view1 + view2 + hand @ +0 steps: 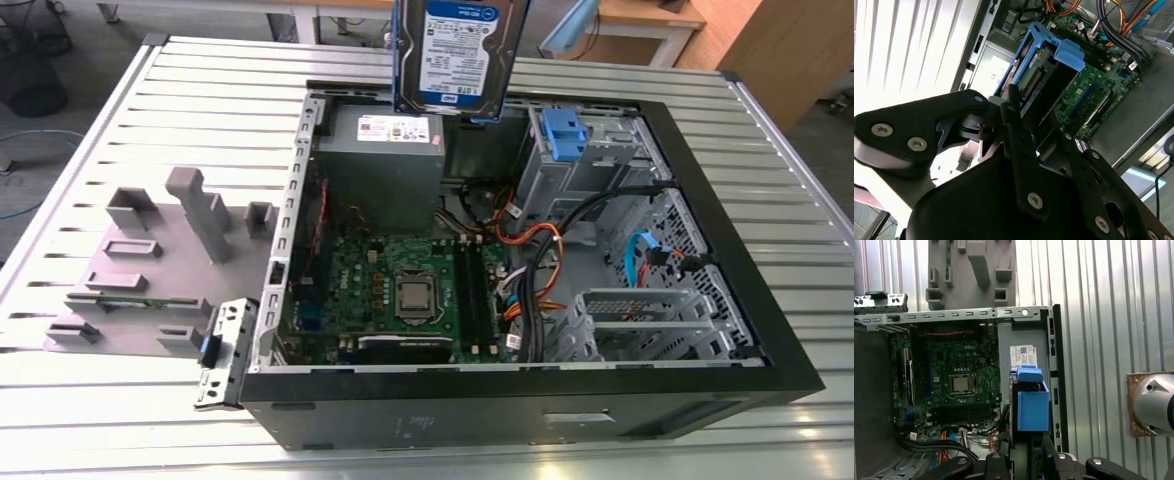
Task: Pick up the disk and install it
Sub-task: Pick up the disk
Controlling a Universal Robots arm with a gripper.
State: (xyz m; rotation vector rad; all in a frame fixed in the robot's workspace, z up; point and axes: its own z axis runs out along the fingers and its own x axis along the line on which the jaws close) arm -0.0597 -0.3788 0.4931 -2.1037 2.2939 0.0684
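Hanging upright in the air, the flat silver-metal disk (454, 55) with a white-and-blue label and blue plastic side rails sits above the far end of the open black desktop computer case (534, 425), clear of everything inside it. The black gripper (1036, 117) is clenched on the disk; in the second wrist view its fingers (1019, 130) press against the drive from both sides. In the exterior view, the grey power-supply box with a white sticker (387, 150) lies directly below the disk. The green motherboard (400, 290) occupies the case floor nearer the camera. A blue plastic latch (561, 135) stands in the drive bay at the exterior view's right. The case rests on a ribbed metal table (80, 150), with a grey fixture plate (147, 270) beside it at the exterior view's left.
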